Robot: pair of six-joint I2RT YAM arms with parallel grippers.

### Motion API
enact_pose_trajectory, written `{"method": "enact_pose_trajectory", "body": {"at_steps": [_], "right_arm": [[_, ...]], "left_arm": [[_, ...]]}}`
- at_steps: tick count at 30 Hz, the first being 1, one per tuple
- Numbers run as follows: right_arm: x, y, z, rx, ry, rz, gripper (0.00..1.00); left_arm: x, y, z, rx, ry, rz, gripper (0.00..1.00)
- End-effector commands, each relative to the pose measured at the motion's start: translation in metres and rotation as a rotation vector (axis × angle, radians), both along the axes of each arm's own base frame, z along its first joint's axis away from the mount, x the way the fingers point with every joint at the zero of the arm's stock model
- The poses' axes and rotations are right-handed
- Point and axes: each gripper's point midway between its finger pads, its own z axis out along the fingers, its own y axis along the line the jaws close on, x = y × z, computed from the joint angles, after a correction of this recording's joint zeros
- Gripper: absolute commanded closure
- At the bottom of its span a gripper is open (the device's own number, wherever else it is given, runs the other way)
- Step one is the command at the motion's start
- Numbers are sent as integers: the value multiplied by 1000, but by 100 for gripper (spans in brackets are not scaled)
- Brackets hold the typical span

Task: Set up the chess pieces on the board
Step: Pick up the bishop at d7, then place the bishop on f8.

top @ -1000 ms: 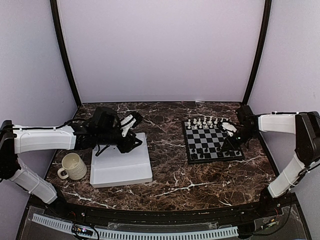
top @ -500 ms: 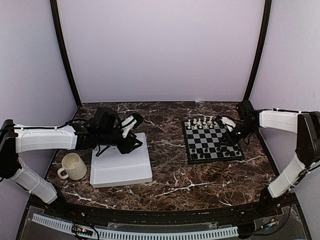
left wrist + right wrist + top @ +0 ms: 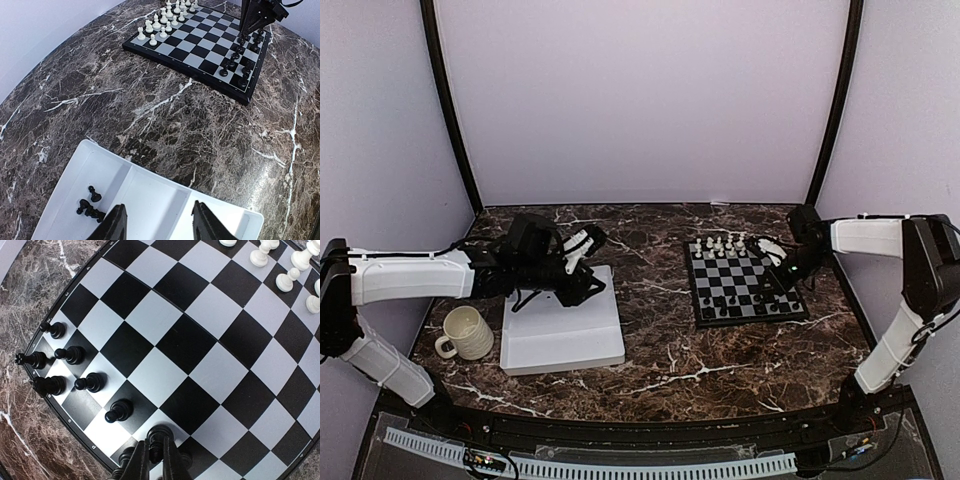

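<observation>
Where the dark marble bench (image 3: 660, 350) runs toward its left edge, a white tray (image 3: 565, 340) with compartments lies flat, and the board (image 3: 752, 318) sits well apart from it toward the right edge. A cream mug (image 3: 467, 333) stands upright just beside the tray, nearer the left edge. The left gripper (image 3: 159, 207) hangs over the tray with its fingers spread and nothing between them. The right gripper (image 3: 156, 447) reaches down at the near right corner of the board, its fingers pressed together on a black pawn (image 3: 159, 432) standing on a square there. The white pieces (image 3: 725, 244) stand in two short rows along the board's far edge. The other black pieces (image 3: 72, 355) stand along its near edge, some squares among them bare. A few loose black chessmen (image 3: 90, 205) lie in one end compartment of the tray.
</observation>
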Motion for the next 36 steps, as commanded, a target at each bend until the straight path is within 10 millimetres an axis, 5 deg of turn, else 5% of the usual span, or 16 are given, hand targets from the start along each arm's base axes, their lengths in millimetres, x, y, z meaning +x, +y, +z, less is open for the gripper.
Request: {"method": "enact_pose_trajectory", "body": {"at_steps": [1,10,18,36], "right_arm": [[9,5,14,29,-29,8,95],[-6,21,65,102,-135,90,100],[-48,47,42,63,-91,234,99],[-42,67,9,-47,-31,284,97]], "left_arm": [[1,-2,5,-7,6,-7,53],[2,-3,4,-3,10,-6,53],[2,-4,3,-2,15,-9,53],[9,4,-4,46,11,36,53]]}}
